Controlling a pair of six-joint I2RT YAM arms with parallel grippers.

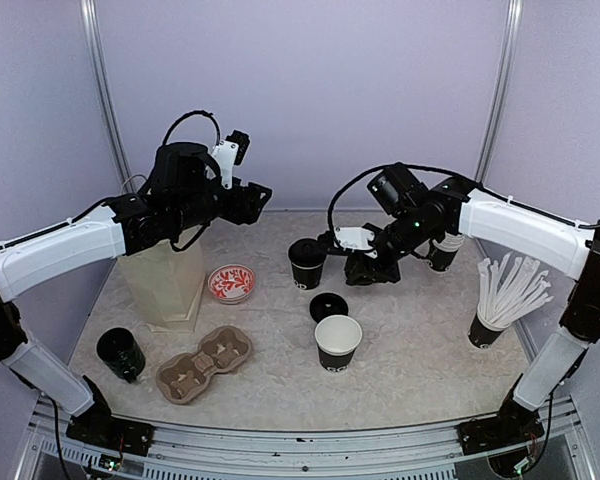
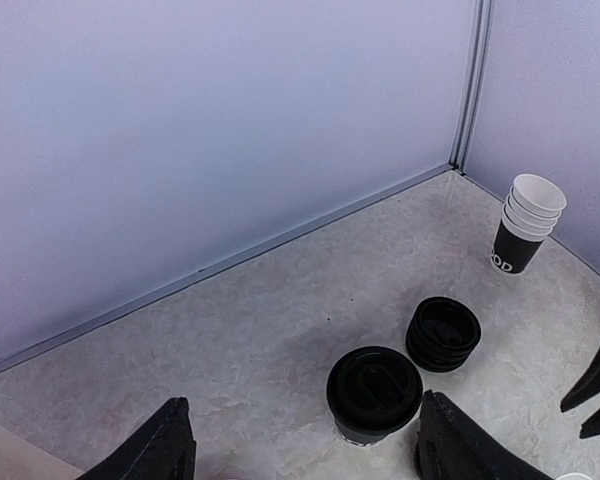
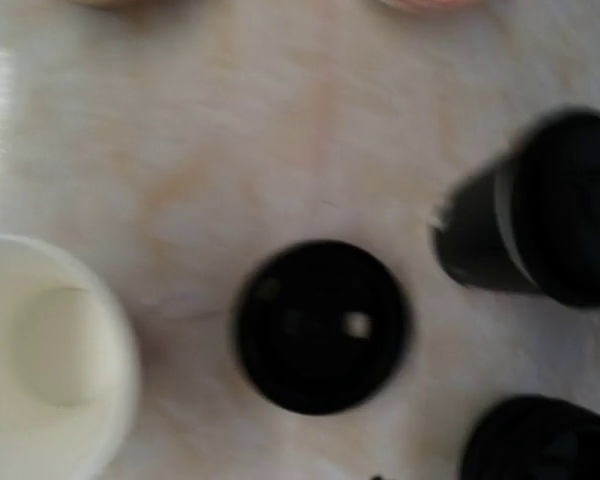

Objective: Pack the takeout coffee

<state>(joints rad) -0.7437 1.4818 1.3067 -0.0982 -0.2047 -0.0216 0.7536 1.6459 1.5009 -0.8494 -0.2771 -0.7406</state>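
Note:
An open black paper cup (image 1: 338, 342), white inside with white print, stands in the middle of the table; it is the white blur (image 3: 50, 350) in the right wrist view. A loose black lid (image 1: 328, 306) lies just behind it and sits centred in the right wrist view (image 3: 320, 325). A lidded black cup (image 1: 307, 262) stands further back, also seen in both wrist views (image 2: 373, 388) (image 3: 540, 210). My left gripper (image 1: 263, 198) is raised at the back left, open and empty (image 2: 302, 402). My right gripper (image 1: 360, 270) hovers right of the lidded cup, its fingers (image 2: 598, 370) apart and empty.
A stack of black lids (image 2: 443, 333) lies under the right gripper. Nested cups (image 1: 442, 250) stand behind it. A black cup of white sticks (image 1: 500, 300) is at the right. A cardboard carrier (image 1: 204, 363), a black cup (image 1: 120, 353), a red-patterned bowl (image 1: 230, 283) and a beige bag (image 1: 165, 285) are at the left.

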